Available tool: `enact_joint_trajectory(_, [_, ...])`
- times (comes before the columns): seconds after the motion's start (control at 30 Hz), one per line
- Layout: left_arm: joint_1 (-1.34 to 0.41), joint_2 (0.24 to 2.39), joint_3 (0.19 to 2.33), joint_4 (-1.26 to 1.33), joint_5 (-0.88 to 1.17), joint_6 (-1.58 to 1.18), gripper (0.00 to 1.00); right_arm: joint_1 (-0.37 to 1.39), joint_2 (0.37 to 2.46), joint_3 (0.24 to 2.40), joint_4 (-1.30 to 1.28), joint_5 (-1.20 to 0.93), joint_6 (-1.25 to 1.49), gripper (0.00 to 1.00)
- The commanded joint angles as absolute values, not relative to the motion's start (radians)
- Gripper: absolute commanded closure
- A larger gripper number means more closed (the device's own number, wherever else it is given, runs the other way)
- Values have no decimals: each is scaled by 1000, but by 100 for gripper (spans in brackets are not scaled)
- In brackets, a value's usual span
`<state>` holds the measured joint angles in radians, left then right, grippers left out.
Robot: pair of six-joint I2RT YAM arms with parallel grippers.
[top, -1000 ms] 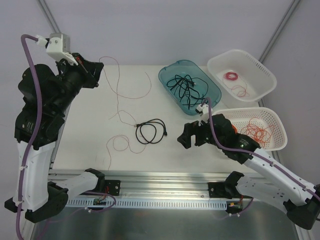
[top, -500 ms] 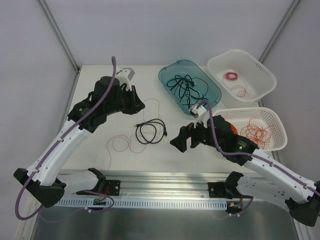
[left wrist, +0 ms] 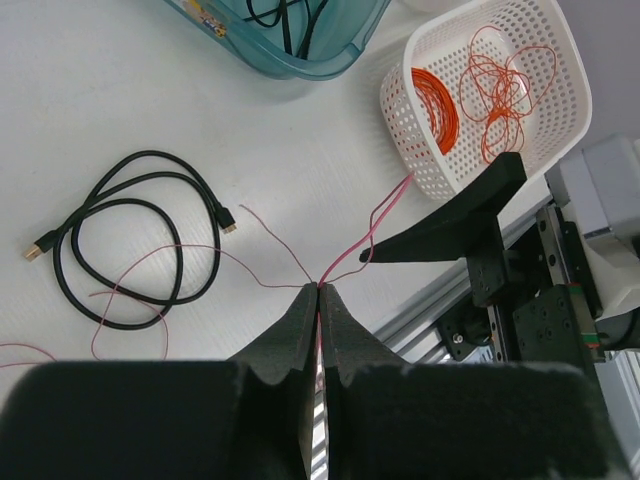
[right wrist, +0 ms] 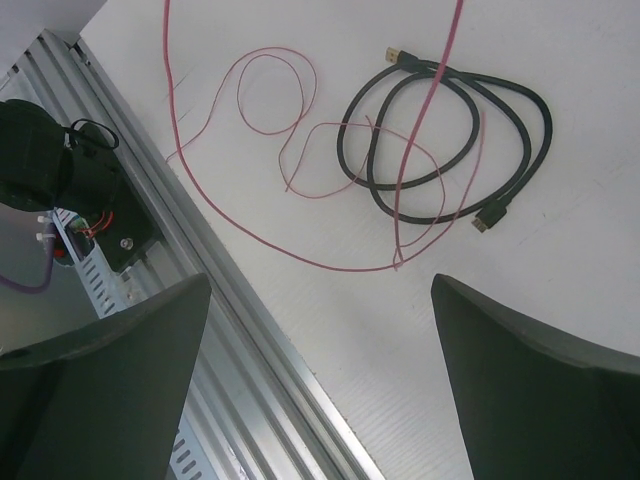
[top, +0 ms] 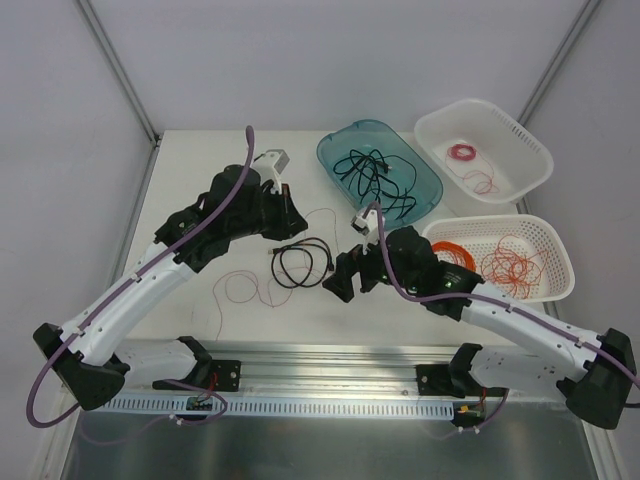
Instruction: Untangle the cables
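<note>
A black cord [top: 300, 263] with small plugs lies in a loose coil at the table's middle; it also shows in the left wrist view [left wrist: 130, 240] and the right wrist view [right wrist: 450, 140]. Thin red wires [top: 240, 290] trail across and to the left of it. My left gripper [top: 292, 217] hangs just behind the coil, shut [left wrist: 320, 288] on a red wire [left wrist: 365, 235] that runs off to both sides. My right gripper [top: 345, 280] is open and empty [right wrist: 320, 330], well above the table just right of the coil, with red wire loops [right wrist: 290, 130] below it.
A teal tray [top: 335, 150] holding black cables stands at the back. A white basket [top: 530, 150] with a pink ring coil stands at the back right. A nearer white basket [top: 560, 270] holds an orange coil [left wrist: 437, 100] and red wire. An aluminium rail [top: 330, 355] runs along the near edge.
My left arm has swung down from high at the far left to the table's middle, drawing the red wire along. My right gripper has moved left toward the black cord.
</note>
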<state>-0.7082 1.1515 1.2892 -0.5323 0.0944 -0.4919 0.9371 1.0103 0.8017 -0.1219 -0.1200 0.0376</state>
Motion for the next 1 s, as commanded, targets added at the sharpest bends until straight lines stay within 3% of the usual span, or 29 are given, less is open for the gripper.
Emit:
enact_joint_trajectory(0.0, [-719,1123,1301,-491,64,-520,100,945,1044,836,-17,-181,5,3])
enact_joint_trajectory(0.23, [-723,1123,1315,-488,51,-541,100,1003,1130,871,20,-233,-26,3])
enact_joint_trajectory(0.53, [-724,1117,1322,-483,54,-568,100,1046,1186,896,26,-117,-40,1])
enact_joint_trajectory(0.63, [-726,1114,1319,-479,51,-586,100,1055,1198,894,37,-59,-38,7])
enact_joint_trajectory(0.73, [-726,1111,1316,-474,41,-603,100,1066,1203,888,46,-26,-43,20])
enact_joint_trajectory(0.77, [-727,1106,1316,-474,34,-612,100,1068,1203,887,48,-8,-43,31])
enact_joint_trajectory(0.93, [-726,1101,1302,-474,3,-627,100,1077,1193,876,49,52,-44,61])
enact_joint_trajectory(0.97, [-726,1101,1301,-474,5,-630,100,1077,1192,876,46,54,-46,71])
